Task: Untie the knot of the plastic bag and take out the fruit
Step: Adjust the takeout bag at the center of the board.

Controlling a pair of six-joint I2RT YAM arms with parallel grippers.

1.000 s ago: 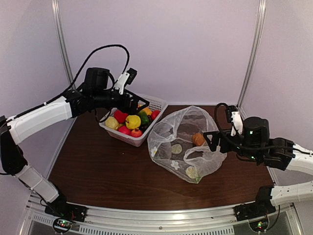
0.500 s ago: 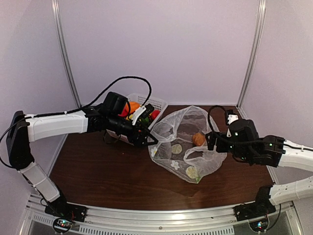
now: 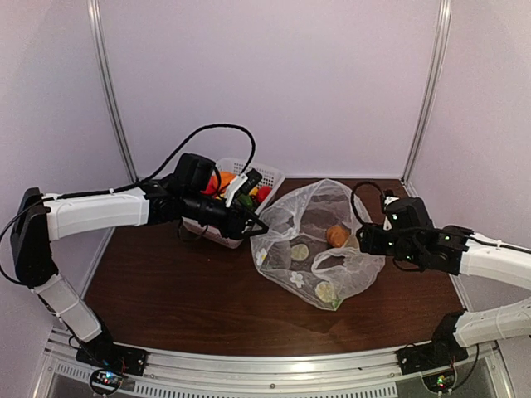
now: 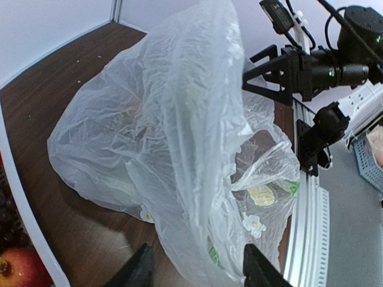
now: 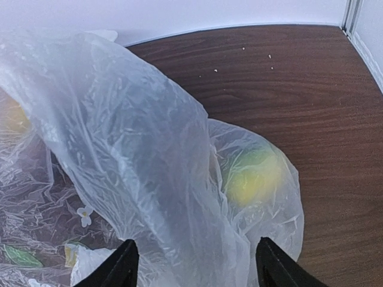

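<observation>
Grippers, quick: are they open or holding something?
Left gripper: open, with the bag between its jaws.
Right gripper: open, also around the bag.

The left arm [image 3: 91, 211] and right arm [image 3: 498, 264] are white with black joints [image 3: 192, 172]. The left end effector [image 3: 255, 224] and right end effector [image 3: 363, 240] are black, with a thin black cable [image 3: 207, 133] looping behind each.

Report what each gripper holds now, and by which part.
Nothing is gripped yet. The left gripper straddles a fold at the plastic bag's left edge, the right gripper one at its right edge, jaws apart.
</observation>
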